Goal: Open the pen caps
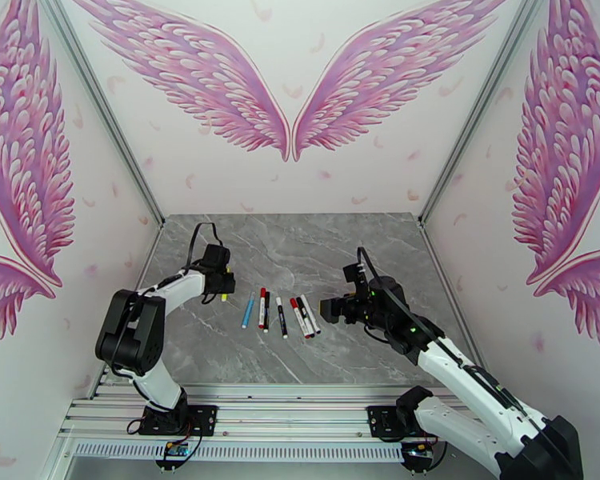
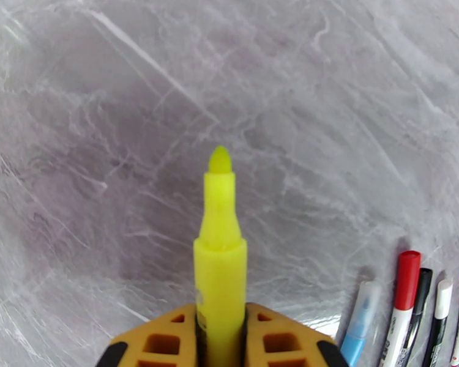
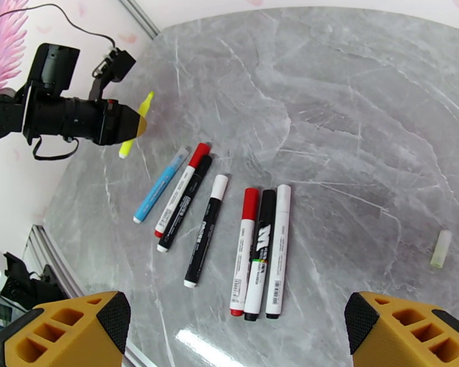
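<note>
Left arm folded; left end effector (image 2: 220,328) raised off tabletop (image 3: 352,117), clamped on yellow pen (image 2: 220,240), bare tip pointing forward. Right arm reaching inward; right end effector (image 1: 330,309) hovering, jaws wide apart, empty. pale yellow cap (image 3: 440,249) lies on tabletop, well apart from row of seven capped pens (image 3: 206,237).

Brightness: all three views were bright and evenly lit.
Shadows: faint and soft beside the pens (image 3: 250,249) on the worktop (image 1: 300,250).
Glare: a white sheen lay at the worktop's near edge, right wrist view.
Distortion: both wrist views bulged at the edges.
Focus: the marble behind the yellow pen (image 2: 220,264) looked hazy.
</note>
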Available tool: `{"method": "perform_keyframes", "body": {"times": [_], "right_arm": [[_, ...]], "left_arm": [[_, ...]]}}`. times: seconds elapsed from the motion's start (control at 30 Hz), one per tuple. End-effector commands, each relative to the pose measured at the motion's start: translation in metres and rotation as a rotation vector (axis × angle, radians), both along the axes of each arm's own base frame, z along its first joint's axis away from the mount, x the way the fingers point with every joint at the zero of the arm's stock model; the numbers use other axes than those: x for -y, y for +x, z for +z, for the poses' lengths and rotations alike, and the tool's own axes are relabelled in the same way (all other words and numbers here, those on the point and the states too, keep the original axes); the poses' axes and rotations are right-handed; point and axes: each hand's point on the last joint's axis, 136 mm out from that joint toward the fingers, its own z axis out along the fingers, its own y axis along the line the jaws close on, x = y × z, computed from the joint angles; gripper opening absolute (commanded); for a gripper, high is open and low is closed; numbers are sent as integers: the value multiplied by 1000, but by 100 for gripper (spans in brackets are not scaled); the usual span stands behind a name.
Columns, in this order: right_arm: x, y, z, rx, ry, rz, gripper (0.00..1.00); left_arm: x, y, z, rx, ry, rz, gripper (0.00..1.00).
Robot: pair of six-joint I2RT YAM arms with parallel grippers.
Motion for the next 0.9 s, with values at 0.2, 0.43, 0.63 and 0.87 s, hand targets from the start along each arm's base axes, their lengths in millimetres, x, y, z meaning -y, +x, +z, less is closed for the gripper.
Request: {"method": "perform_keyframes", "body": {"times": [0.2, 0.43, 0.63, 0.87], "right_arm": [[3, -3, -7, 2, -27, -3, 99], [4, -2, -6, -3, -18, -15, 99], [3, 1, -6, -5, -30, -13, 99], [3, 2, -8, -13, -42, -12, 99]], "left_arm": [[-2, 3, -8, -67, 16, 0, 7], [-1, 6, -15, -102, 27, -2, 8], [-3, 7, -21, -129, 52, 9, 10], [-4, 4, -28, -156, 63, 26, 16]]}}
